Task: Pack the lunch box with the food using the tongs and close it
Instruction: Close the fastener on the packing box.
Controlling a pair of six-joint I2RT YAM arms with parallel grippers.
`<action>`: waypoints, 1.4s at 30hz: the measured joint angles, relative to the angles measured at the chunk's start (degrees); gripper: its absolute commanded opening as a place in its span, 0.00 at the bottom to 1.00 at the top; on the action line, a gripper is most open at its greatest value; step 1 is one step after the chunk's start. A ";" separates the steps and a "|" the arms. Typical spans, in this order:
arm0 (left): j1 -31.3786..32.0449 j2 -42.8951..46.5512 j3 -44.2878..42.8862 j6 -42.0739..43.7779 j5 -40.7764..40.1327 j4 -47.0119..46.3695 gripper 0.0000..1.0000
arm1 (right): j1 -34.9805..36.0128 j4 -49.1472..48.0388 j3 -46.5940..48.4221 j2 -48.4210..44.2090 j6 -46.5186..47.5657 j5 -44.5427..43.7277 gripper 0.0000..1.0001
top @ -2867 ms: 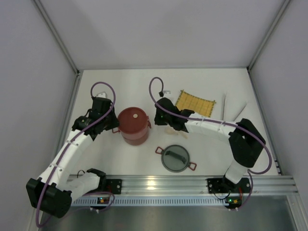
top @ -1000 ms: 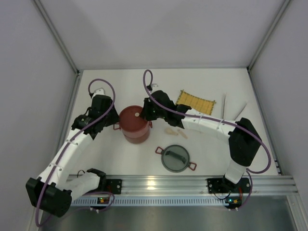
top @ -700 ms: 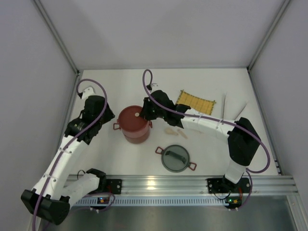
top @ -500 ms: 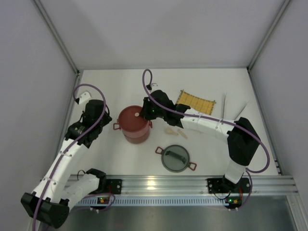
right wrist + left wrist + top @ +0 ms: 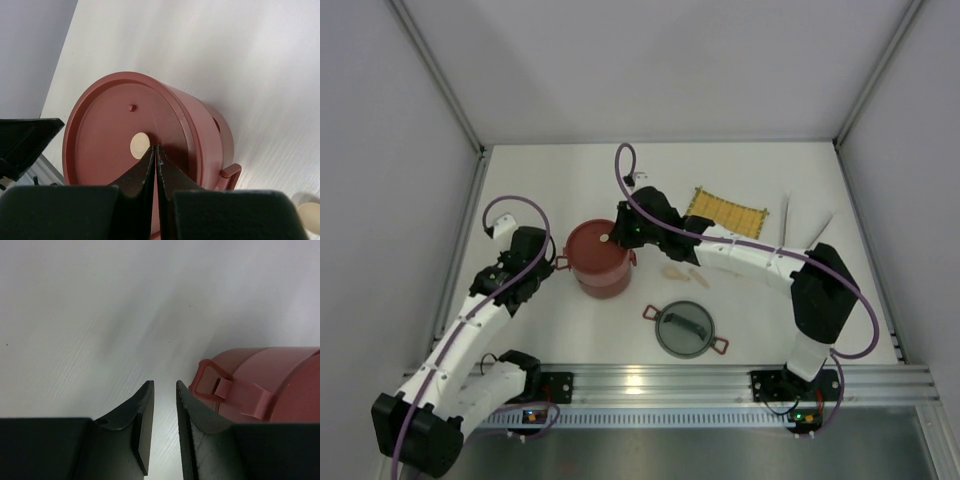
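The dark-red lunch box (image 5: pixel 597 258) stands stacked with a flat red lid (image 5: pixel 125 135) on top. My right gripper (image 5: pixel 611 238) is shut and holds nothing. Its tips (image 5: pixel 156 147) rest on the lid beside a small cream disc (image 5: pixel 140 145). My left gripper (image 5: pixel 551 266) sits low at the box's left side. Its jaws (image 5: pixel 165 385) stand narrowly open around nothing, just left of the side handle (image 5: pixel 210 385). The grey domed lid (image 5: pixel 685 328) lies on the table in front. The tongs (image 5: pixel 785 218) lie at the back right. No food is in view.
A yellow woven mat (image 5: pixel 725 213) lies behind my right arm. Cream spoon-shaped pieces (image 5: pixel 685 272) lie right of the box, one also at the right wrist view's corner (image 5: pixel 310 210). Walls close in the left, back and right sides.
My right gripper came from the box's right side onto the lid and now holds still. My left arm drew back and swung toward the near side, its jaws as narrowly open as before.
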State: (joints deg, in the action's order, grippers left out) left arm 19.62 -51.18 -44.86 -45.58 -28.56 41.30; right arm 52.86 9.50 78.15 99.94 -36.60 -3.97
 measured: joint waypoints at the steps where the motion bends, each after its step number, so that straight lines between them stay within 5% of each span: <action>1: 0.00 -0.22 0.63 -0.02 0.26 -0.42 0.29 | 0.00 -0.02 0.00 0.00 0.00 -0.04 0.02; 42: -0.11 -11.21 10.82 0.74 8.72 -20.46 0.34 | 0.00 0.48 1.92 1.49 0.02 -1.92 0.02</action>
State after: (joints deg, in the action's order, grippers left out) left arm 19.51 -62.39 -34.04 -44.84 -19.84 20.84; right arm 52.86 9.98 80.07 101.43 -36.58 -5.89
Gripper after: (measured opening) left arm 0.322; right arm 0.023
